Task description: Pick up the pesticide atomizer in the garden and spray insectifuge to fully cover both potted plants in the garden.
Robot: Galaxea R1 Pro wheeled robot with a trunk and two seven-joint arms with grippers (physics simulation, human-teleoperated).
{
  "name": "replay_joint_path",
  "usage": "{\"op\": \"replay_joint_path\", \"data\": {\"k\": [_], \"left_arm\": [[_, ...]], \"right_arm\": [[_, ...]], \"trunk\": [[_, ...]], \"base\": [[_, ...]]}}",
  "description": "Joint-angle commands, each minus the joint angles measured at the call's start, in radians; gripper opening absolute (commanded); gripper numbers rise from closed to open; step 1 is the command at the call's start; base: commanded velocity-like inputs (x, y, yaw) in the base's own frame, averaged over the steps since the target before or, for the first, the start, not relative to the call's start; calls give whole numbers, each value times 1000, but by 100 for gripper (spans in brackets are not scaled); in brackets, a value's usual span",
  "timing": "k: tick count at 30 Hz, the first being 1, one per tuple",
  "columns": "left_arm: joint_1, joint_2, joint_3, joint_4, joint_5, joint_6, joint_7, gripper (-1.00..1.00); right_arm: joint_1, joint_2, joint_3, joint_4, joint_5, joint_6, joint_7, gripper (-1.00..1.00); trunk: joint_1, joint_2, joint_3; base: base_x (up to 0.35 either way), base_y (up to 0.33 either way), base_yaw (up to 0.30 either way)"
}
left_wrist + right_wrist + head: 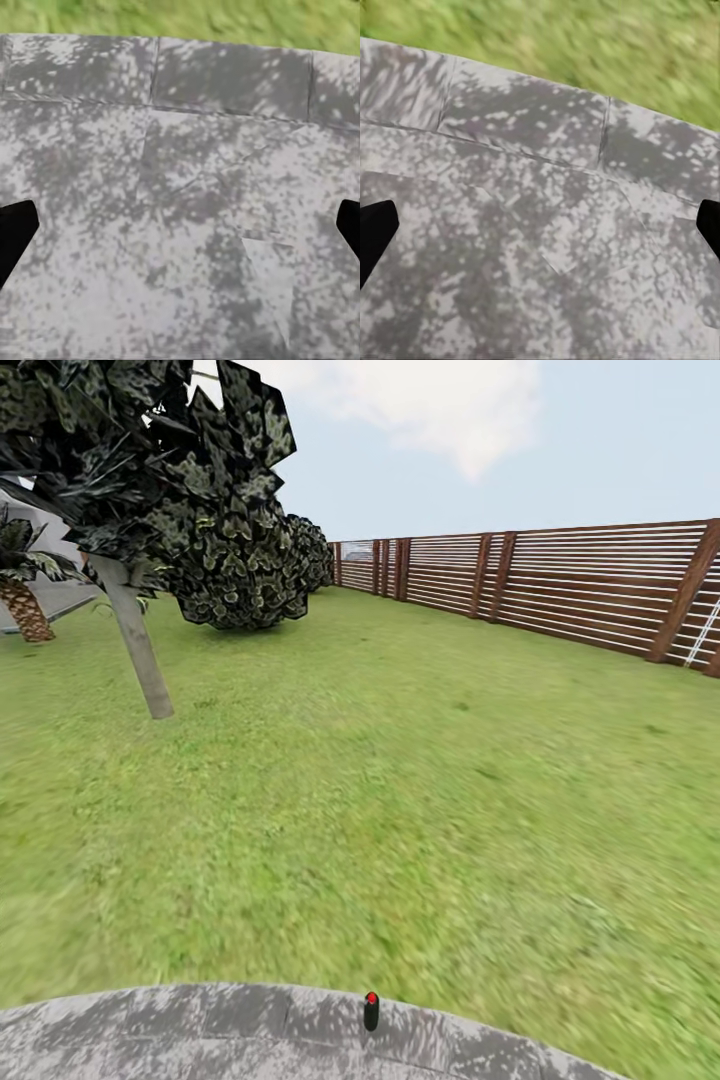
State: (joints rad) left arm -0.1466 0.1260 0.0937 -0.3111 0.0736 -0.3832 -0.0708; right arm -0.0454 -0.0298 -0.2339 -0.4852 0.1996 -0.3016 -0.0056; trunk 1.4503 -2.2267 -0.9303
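So the robot's parked at the edge of the grey paved patio (pixel 200 1030), looking out over a big lawn (pixel 400 790) toward a brown slatted fence (pixel 580 585), with a tree (pixel 135 640), a dark shrub (pixel 245 570) and a palm (pixel 22 595) off to the left. A small dark bottle with a red tip (pixel 371 1011) stands upright on the patio near the grass edge, can't tell if that's the sprayer. Both wrist cams look down at the paving, and the left gripper (pixel 180 229) and right gripper (pixel 540 229) each have their dark fingers spread wide with nothing between them.

Bright, even daylight; smeared, blurry lawn (pixel 400 810); soft, mottled patio (pixel 180 210); bowed at edges; no glare.
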Motion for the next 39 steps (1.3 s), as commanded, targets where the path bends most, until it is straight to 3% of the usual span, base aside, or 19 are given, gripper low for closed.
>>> {"op": "replay_joint_path", "data": {"k": [1, 10, 30, 39], "left_arm": [[-1, 0, 3, 1, 8, -2, -7, 100], [-1, 0, 3, 1, 8, -3, -7, 100], [-1, 0, 3, 6, 8, -6, -7, 100], [-1, 0, 3, 6, 8, -6, -7, 100]], "right_arm": [[-1, 2, -4, 0, 11, -4, -1, 100], [-1, 3, -4, 2, 11, -4, -1, 100], [-1, 4, -5, 2, 11, -4, -1, 100], [-1, 4, -5, 2, 11, -4, -1, 100]], "trunk": [[0, 0, -1], [0, 0, -1], [0, 0, -1], [0, 0, -1]], "base": [[183, 275, 0], [182, 277, 52], [136, 308, 267], [136, 324, 14]]}}
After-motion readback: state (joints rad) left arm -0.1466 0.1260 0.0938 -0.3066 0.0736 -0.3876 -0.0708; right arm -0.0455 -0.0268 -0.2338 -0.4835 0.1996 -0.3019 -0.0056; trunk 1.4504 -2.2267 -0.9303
